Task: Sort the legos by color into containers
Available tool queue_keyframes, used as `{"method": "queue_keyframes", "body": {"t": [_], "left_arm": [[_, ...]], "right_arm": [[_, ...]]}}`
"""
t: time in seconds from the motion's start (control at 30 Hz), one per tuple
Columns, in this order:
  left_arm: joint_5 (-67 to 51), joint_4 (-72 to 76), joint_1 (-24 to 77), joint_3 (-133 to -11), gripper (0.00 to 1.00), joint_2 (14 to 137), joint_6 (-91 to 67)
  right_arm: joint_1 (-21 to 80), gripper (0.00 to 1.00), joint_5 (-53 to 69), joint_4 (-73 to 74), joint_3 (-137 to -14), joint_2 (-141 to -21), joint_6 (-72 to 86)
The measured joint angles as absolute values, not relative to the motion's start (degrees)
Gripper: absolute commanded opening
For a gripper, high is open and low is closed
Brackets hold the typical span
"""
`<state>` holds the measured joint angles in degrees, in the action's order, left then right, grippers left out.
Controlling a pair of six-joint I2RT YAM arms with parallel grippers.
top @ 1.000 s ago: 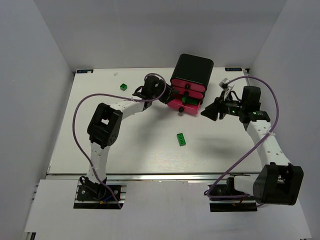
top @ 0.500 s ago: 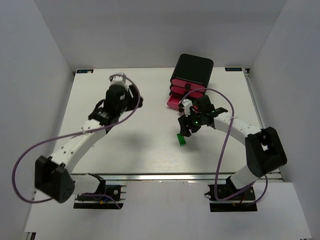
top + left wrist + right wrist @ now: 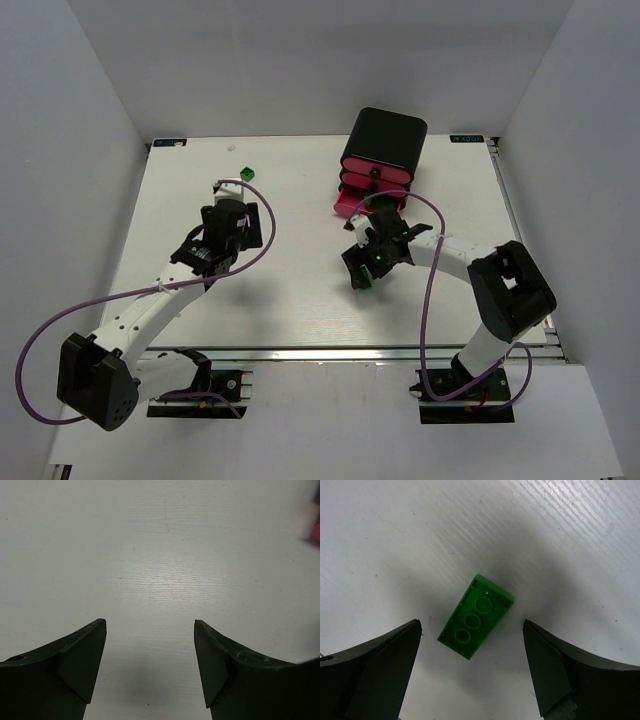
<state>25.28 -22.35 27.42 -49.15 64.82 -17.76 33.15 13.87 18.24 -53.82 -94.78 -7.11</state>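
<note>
A dark green flat lego (image 3: 476,616) lies underside up on the table, between the open fingers of my right gripper (image 3: 471,623), not touching either. In the top view the right gripper (image 3: 366,264) hovers over this lego (image 3: 366,284), just in front of the black cabinet (image 3: 388,138). The cabinet's magenta drawers (image 3: 376,181) face me, and the bottom drawer (image 3: 358,206) is pulled out. A dark green cube lego (image 3: 247,173) sits at the far left-centre. My left gripper (image 3: 240,212) is open and empty over bare table (image 3: 149,622), near of the cube.
Purple cables loop from both arms above the table. A small white bit (image 3: 231,147) lies near the table's far edge. A sliver of pink (image 3: 316,531) shows at the right edge of the left wrist view. White walls enclose the table on three sides.
My left arm has pulled away from the drawers to the left and nearer. My right arm has swung in from the right and come down over the flat green lego.
</note>
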Motion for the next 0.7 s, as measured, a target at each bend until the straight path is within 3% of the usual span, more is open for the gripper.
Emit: {"method": "queue_keyframes", "body": {"t": [0.13,0.43,0.7], "left_arm": [[26.70,-22.46,27.42,-49.15,0.81,64.69,-17.41],[29.41,-22.48,27.42,-49.15,0.81,62.67,-17.39],[30.63,-22.46,27.42,-49.15,0.81,61.56,-17.37]], "right_arm": [[34.81,0.81,10.17,16.03,-53.17,-94.85,-4.89],[37.89,0.54,0.49,11.70,-51.92,-95.26,-3.27],[39.99,0.10,-4.49,9.04,-51.57,-95.66,-4.08]]}}
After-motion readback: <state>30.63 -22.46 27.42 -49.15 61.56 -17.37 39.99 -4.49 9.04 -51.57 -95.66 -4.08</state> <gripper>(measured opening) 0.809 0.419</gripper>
